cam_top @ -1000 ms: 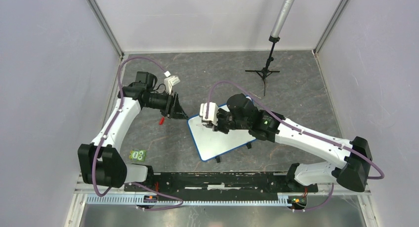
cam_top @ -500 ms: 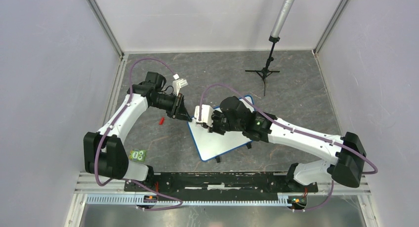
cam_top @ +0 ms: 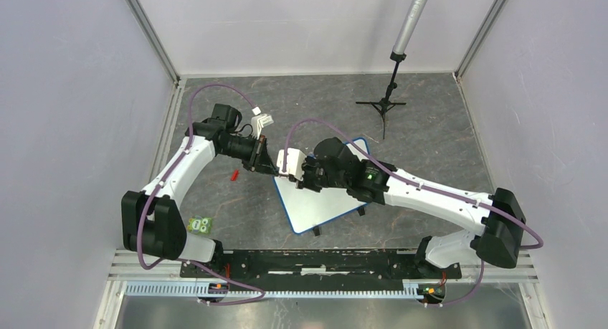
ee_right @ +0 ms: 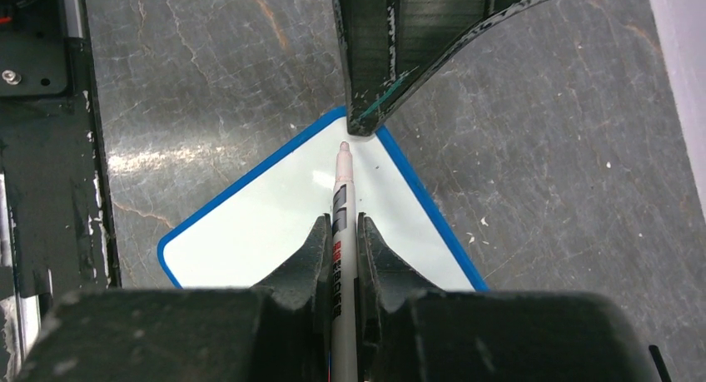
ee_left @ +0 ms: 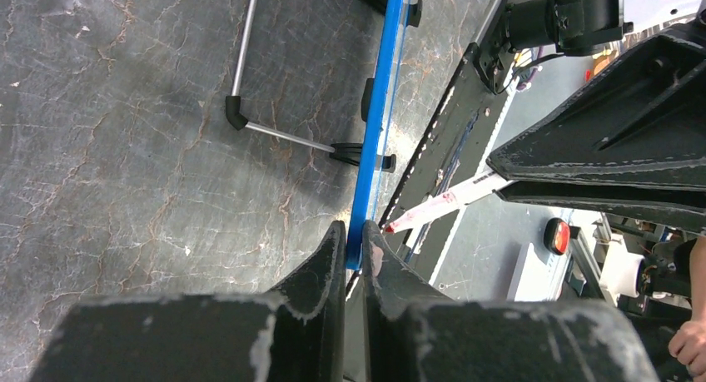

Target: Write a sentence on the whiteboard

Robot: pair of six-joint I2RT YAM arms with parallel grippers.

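Grey marbled tabletop (ee_right: 541, 149): whiteboard (ee_right: 266, 224), marker (ee_right: 342, 200) with illegible red print.

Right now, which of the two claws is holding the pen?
The right gripper, shut on the marker pointing at the whiteboard. The left gripper pinches the whiteboard's blue rim instead.

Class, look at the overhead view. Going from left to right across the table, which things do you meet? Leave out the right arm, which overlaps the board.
green card → small red piece → left tool, pinching the board's corner → whiteboard → black tripod stand
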